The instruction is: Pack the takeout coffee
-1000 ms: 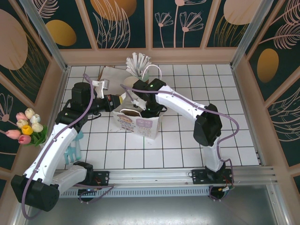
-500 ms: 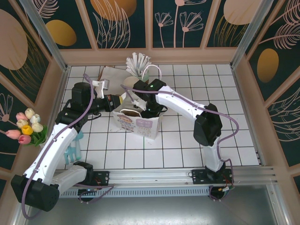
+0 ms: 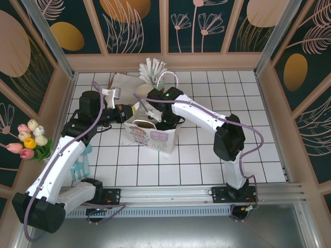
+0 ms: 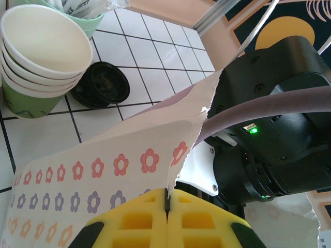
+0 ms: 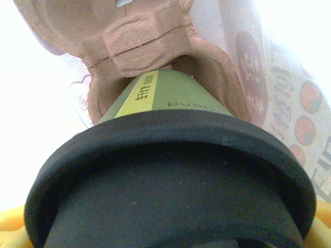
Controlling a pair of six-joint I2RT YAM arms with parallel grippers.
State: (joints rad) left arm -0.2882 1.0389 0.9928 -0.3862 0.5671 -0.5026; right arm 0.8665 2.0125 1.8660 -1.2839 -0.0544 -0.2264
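Step in hand: seating takeout coffee [image 5: 170, 98] into a well of the brown pulp carrier [image 5: 145, 36], deep inside the white paper bag [image 3: 152, 137]. Right gripper [image 3: 164, 122] down inside the bag mouth, clamped around the coffee near its black lid [image 5: 170, 175]. Left gripper [image 4: 168, 199] pinched closed on the bag's left rim, holding the mouth apart. Lower upright; centre the tapered base over the well before letting go. Bag paper thin, ragged at rim: pull gently. Carrier: rough moulded fibre. Coffee: smooth green cone. Lid: matte, round.
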